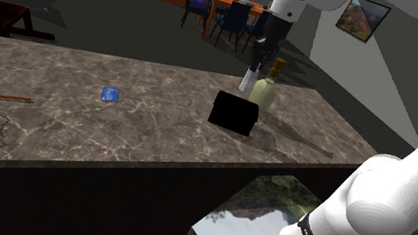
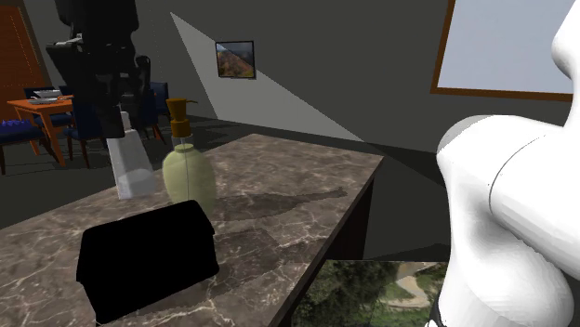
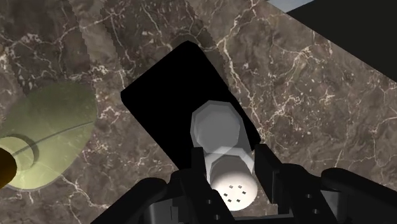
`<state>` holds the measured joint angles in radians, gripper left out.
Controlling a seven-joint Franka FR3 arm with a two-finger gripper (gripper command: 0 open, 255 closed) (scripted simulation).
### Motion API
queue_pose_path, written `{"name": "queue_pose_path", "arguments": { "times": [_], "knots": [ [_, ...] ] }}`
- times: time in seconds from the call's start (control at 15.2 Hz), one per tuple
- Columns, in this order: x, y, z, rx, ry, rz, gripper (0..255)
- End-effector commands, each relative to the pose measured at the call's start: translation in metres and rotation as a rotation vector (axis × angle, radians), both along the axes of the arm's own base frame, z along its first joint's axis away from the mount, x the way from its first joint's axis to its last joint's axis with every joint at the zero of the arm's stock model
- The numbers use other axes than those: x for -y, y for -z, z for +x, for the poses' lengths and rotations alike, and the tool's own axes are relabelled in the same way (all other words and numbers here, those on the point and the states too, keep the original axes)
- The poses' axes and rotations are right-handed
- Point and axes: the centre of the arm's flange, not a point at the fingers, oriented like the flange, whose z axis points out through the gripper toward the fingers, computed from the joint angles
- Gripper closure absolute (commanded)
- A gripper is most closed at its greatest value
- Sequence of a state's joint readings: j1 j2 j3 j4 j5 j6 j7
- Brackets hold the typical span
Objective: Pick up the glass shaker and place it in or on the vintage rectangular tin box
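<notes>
Clear shaker [image 3: 219, 137] pinched in the gripper [image 3: 232, 167], mid-frame in the wrist view, over the black tin box [image 3: 168, 95] near its edge. I'd centre over the box, lower straight, keep off the soap bottle [image 3: 48, 137] nearby, then release.

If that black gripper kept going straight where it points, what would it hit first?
Probably the black rectangular box: the gripper, clasping a clear glass shaker, points down at it, so the shaker's base would likely touch first.
</notes>
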<state>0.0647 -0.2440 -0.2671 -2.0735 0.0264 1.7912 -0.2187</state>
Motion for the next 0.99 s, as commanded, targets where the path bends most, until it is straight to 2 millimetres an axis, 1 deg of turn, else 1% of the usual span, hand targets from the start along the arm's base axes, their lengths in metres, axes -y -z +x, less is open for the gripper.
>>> {"name": "queue_pose_path", "arguments": {
  "times": [0.0, 0.66, 0.92],
  "knots": [
    [-0.001, 0.011, -0.001, 0.001, 0.000, 0.000, 255],
    [-0.001, 0.062, -0.001, 0.001, 0.000, 0.000, 255],
    [-0.001, 0.062, -0.001, 0.001, 0.000, 0.000, 255]
  ]
}}
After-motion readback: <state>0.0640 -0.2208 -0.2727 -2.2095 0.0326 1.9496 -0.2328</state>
